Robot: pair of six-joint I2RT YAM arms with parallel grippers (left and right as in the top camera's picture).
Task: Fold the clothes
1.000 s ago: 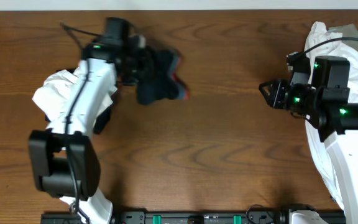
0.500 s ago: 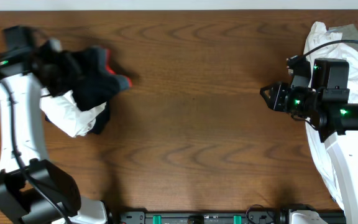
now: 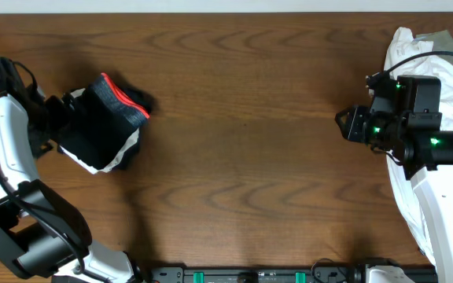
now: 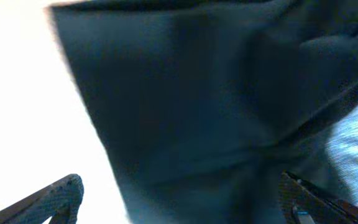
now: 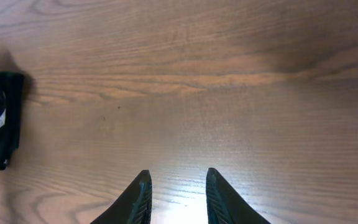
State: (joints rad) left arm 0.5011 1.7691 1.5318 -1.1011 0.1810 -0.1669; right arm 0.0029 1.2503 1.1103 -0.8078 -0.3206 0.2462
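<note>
Two robot arms work at a brown wooden table (image 3: 242, 157), seen from above. At the left of the frame the black trousers (image 3: 93, 126) lie in a folded bundle, with their grey waistband (image 3: 126, 98) and its red edge on top. The bundle rests on a white garment (image 3: 107, 161). The left gripper (image 4: 180, 183) sits just beside the trousers, fingers spread wide, black cloth filling its close view. At the right, the right gripper (image 5: 178, 183) hovers over wood, fingers narrowly parted and holding nothing. More white clothes (image 3: 415, 55) are heaped along the right edge.
</note>
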